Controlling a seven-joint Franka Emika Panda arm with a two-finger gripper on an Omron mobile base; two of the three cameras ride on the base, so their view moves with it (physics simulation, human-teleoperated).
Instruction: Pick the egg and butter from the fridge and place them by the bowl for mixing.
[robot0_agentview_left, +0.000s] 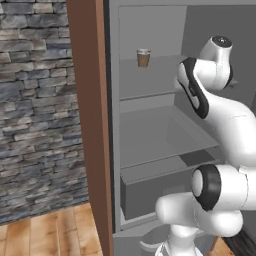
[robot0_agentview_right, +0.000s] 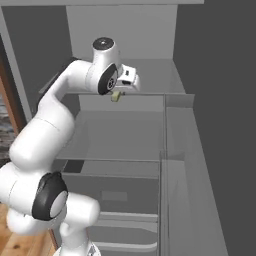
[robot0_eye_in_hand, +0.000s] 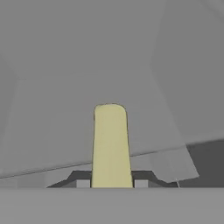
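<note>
The gripper (robot0_agentview_right: 118, 95) reaches into the fridge (robot0_agentview_left: 150, 135) at the front edge of its upper shelf (robot0_agentview_right: 150, 80), and its jaws are clamped on the butter (robot0_eye_in_hand: 110, 146), a pale yellow stick that juts straight out between the two dark fingertips (robot0_eye_in_hand: 142, 178), clear of the grey shelves behind it. In the right base view the butter hangs just below the hand at that shelf's front edge. A brown cup (robot0_agentview_left: 143, 58) stands upright far back on the upper shelf near its left edge, well apart from the hand.
</note>
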